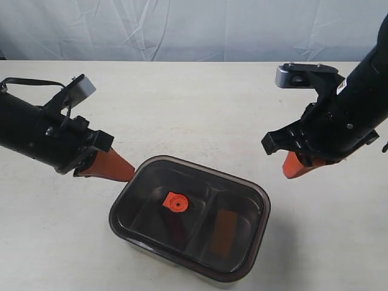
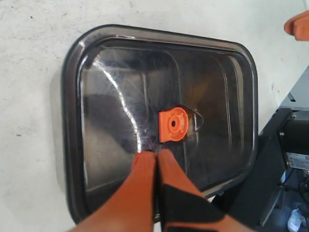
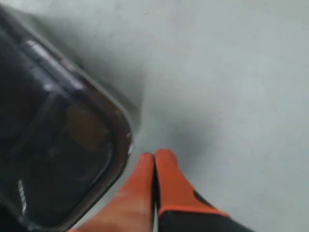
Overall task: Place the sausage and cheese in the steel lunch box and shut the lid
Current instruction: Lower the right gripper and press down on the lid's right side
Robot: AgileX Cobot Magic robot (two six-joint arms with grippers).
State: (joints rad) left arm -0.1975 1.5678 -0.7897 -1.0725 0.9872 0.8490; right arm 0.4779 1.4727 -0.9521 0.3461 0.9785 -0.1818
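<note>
Left gripper (image 1: 128, 174): fingers pressed together, empty, at the lid's left edge; contact cannot be told.
Lid (image 1: 195, 219): seated flat on the steel lunch box (image 1: 154, 251), orange tab (image 1: 176, 202) at centre.
Sausage (image 1: 176, 228): dim reddish shape seen through the lid, left compartment.
Cheese (image 1: 223, 234): orange shape under the lid, right compartment.
Right gripper (image 1: 290, 170): fingers closed together, empty, above the table (image 1: 194, 109), apart from the lid's right corner.

The desk (image 1: 182, 103) is a pale off-white surface, faintly mottled and scuffed, and it fills much of the exterior and right wrist views. Behind its far edge hangs a wrinkled, light blue-grey fabric backdrop (image 1: 182, 27), creased in long folds.
</note>
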